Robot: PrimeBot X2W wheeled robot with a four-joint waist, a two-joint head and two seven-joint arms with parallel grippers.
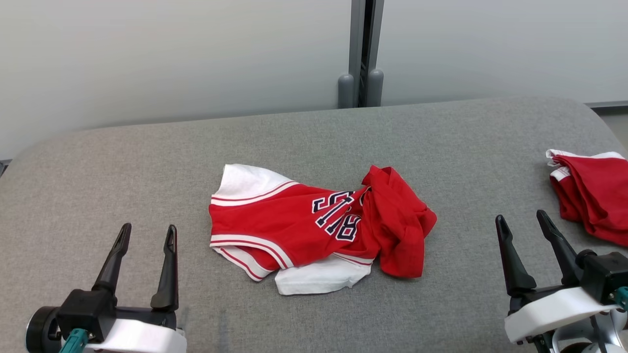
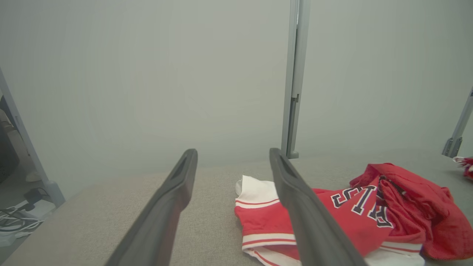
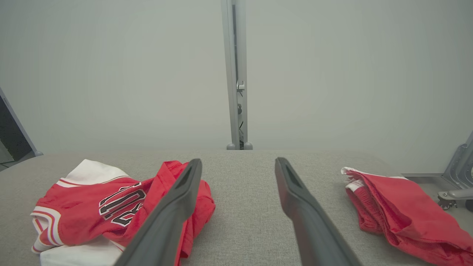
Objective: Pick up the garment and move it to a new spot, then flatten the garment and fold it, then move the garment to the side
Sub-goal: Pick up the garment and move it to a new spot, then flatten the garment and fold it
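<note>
A crumpled red and white garment with dark lettering lies in the middle of the grey padded table. It also lies right of the fingers in the left wrist view and at lower left in the right wrist view. My left gripper stands open near the table's front left, well clear of the garment. My right gripper stands open at the front right, between the garment and a second red cloth. Both hold nothing.
A second red and white garment lies bunched at the table's right edge. A pale wall with a grey vertical post stands behind the table. Cables lie on the floor off the table's left.
</note>
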